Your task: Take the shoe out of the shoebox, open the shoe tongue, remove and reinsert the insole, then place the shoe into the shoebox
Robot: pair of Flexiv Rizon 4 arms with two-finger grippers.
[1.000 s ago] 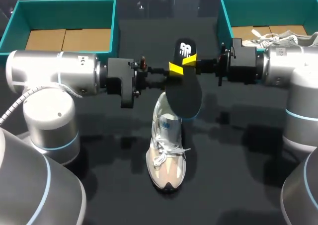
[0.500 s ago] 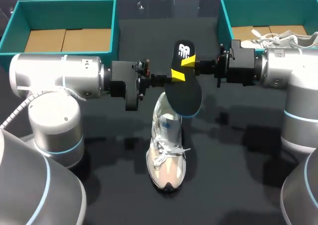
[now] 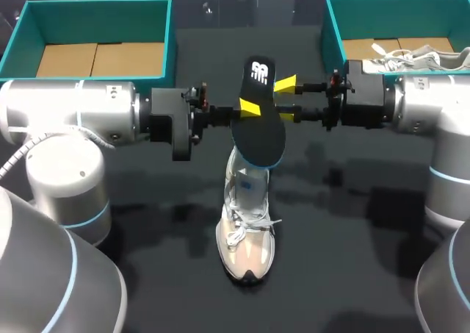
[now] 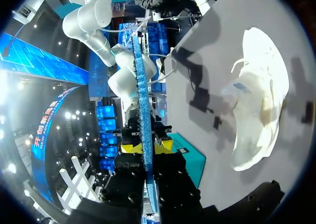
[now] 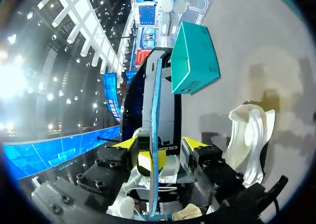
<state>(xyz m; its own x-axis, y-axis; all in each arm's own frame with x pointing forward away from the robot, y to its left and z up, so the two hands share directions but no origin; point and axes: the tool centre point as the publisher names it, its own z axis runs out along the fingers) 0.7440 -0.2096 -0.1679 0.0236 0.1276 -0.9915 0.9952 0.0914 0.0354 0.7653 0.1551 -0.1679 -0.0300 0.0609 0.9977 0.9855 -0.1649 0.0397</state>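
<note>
Above the heel of the sneaker (image 3: 246,234), which stands on the table with its toe toward me, my left gripper (image 4: 148,147) is clamped on the black insole (image 3: 258,127). The insole looks light, thin and bendy. I'd hold it mid-length by its edges. Its long axis roughly follows the sneaker's, with the logo end raised away from me. To the sneaker's right, my right gripper (image 3: 287,99) stands wide, its fingers either side of the insole's edge without touching.

White printed mark (image 3: 258,71) on the heel end of the black insole (image 3: 257,127); pale blue tag (image 3: 245,183) on the tongue of the shoe (image 3: 246,237). No lettering is legible on either.
</note>
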